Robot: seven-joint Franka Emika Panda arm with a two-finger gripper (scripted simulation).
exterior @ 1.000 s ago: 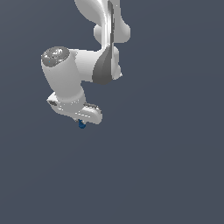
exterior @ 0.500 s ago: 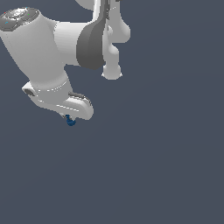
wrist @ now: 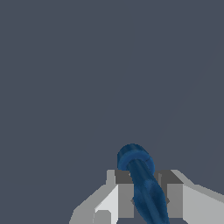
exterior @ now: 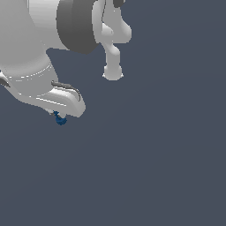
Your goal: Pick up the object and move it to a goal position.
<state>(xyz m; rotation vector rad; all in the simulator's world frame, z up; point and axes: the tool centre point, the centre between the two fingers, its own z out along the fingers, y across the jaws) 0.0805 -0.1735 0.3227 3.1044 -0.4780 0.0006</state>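
Observation:
The object (exterior: 60, 119) is a tiny dark blue lump poking out under the white hand at the exterior view's left. In the wrist view the object (wrist: 142, 181) is a dark blue elongated piece with a rounded knob end, clamped between the two grey fingers (wrist: 124, 192). My gripper (wrist: 144, 197) is shut on it. In the exterior view the gripper (exterior: 58, 115) is mostly hidden by the bulky white hand and wrist. No goal marker shows in either view.
The large white and grey arm links (exterior: 79, 26) fill the upper left of the exterior view, and one white link end (exterior: 113, 73) hangs near the middle. Plain dark grey-blue background lies all around.
The arm has swung toward the exterior view's left and looms much larger in the picture. The blue object has stayed in the gripper and shifted left with it.

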